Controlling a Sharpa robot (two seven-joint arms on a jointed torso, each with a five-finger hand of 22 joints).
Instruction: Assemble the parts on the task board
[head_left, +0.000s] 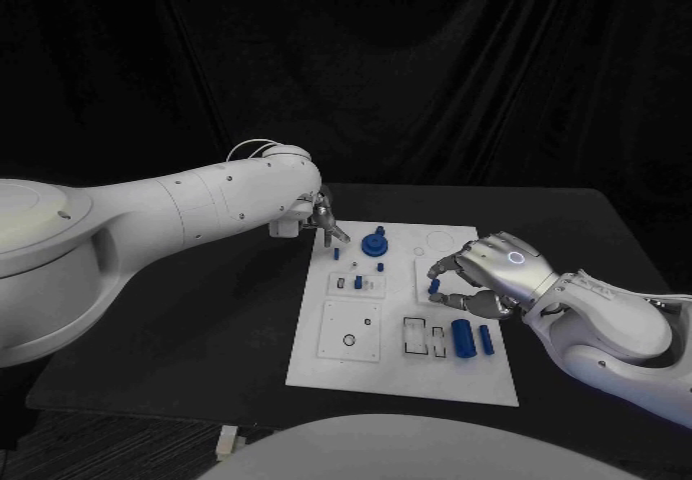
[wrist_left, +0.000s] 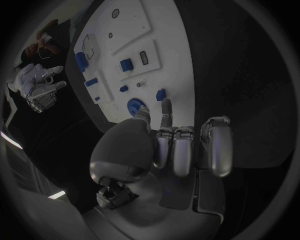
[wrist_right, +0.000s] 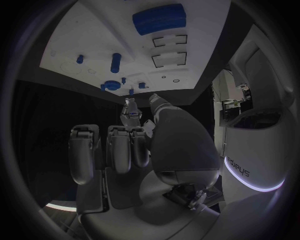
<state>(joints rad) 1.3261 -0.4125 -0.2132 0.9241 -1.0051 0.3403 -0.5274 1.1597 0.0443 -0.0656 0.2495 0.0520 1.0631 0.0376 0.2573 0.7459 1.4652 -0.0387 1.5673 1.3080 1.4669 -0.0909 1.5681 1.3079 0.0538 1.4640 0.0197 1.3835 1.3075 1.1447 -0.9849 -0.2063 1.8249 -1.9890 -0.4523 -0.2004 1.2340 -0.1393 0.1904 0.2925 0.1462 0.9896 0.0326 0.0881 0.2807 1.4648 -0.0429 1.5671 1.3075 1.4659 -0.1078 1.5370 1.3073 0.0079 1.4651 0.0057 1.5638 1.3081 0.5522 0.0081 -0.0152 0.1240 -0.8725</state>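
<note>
The white task board (head_left: 407, 372) lies mid-table. My left hand (head_left: 326, 224) hovers at its far left corner. Thumb and forefinger (wrist_left: 165, 106) reach out, apart, with nothing between them, close to a round blue knob (wrist_left: 134, 106) and a small blue peg (wrist_left: 160, 93). The knob (head_left: 376, 243) stands near the board's far edge. My right hand (head_left: 488, 275) hangs over the board's right middle. Its thumb and forefinger are spread around empty space above an upright blue peg (head_left: 436, 287), which stands in the board (wrist_right: 94, 30) beyond the fingertips (wrist_right: 131, 107).
A thick blue cylinder (head_left: 462, 337) and a slimmer blue rod (head_left: 486, 340) lie near the board's right edge, beside two rectangular slots (head_left: 415, 336). Small blue pieces (head_left: 358, 283) sit in the board's left middle. Black table (head_left: 188, 340) surrounds the board.
</note>
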